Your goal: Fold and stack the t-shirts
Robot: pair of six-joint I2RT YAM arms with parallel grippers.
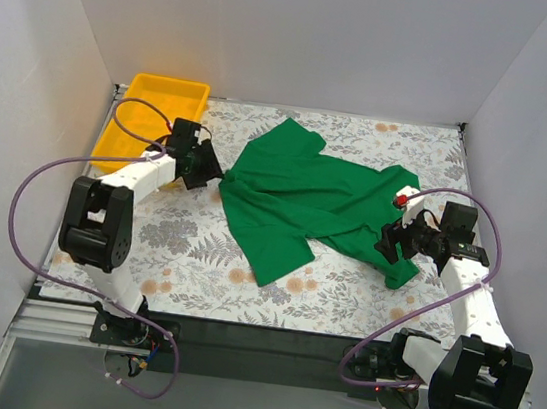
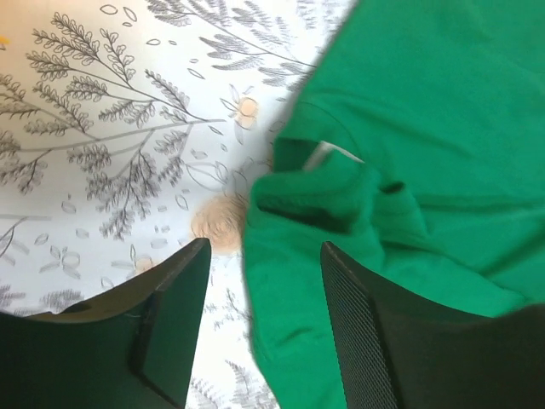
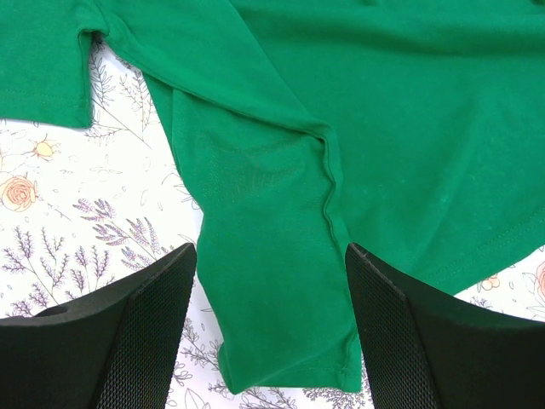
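Only the top view shows the whole green t-shirt (image 1: pixel 304 204), sprawled and crumpled on the floral-printed counter (image 1: pixel 342 294) between the two hands, with a yellow plastic tray (image 1: pixel 154 113) beyond the left hand (image 1: pixel 215 177). That hand's wrist view shows its ribbed black fingers (image 2: pixel 174 332) apart and gripping nothing, with the bunched collar and a blurred sliver of white label (image 2: pixel 322 153) just ahead. The right hand (image 1: pixel 387 246) hangs wide open and empty above a smooth knit fold; whether sleeve or hem, I cannot tell
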